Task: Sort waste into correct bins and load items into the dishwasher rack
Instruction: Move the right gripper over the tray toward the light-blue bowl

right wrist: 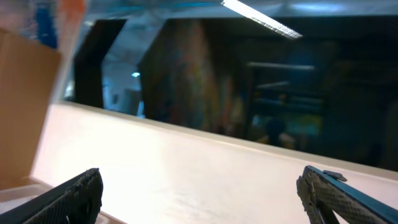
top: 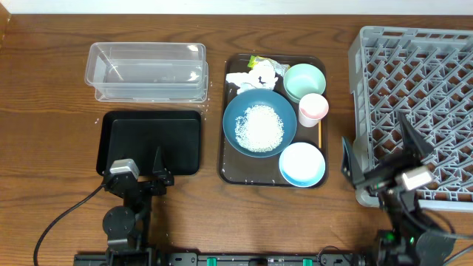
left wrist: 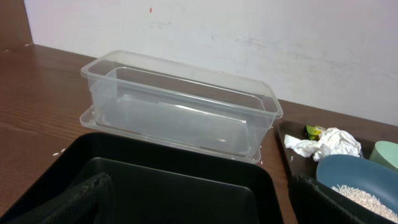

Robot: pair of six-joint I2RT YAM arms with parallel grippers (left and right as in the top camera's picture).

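Grey rack (top: 414, 81) on right of tabletop (top: 44, 111). Brown tray (top: 222, 166) centre. Clear tub (top: 145, 94) far left, black tray (top: 151, 137) nearer. Brown tray holds blue dish (top: 238, 111) w/ rice (top: 259, 127), light-blue bowl (top: 301, 164), green bowl (top: 304, 80), pink cup (top: 313, 108), tissue (top: 259, 74), wrapper (top: 253, 60). Left hand (top: 140, 168) by black tray's near edge, right hand (top: 378, 151) at rack's near-left corner. Both released.

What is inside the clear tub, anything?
Empty. The clear tub shows only its bare bottom, both overhead and from the left wrist camera.

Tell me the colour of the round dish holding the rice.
The round dish is deep blue, seen best in the overhead view.
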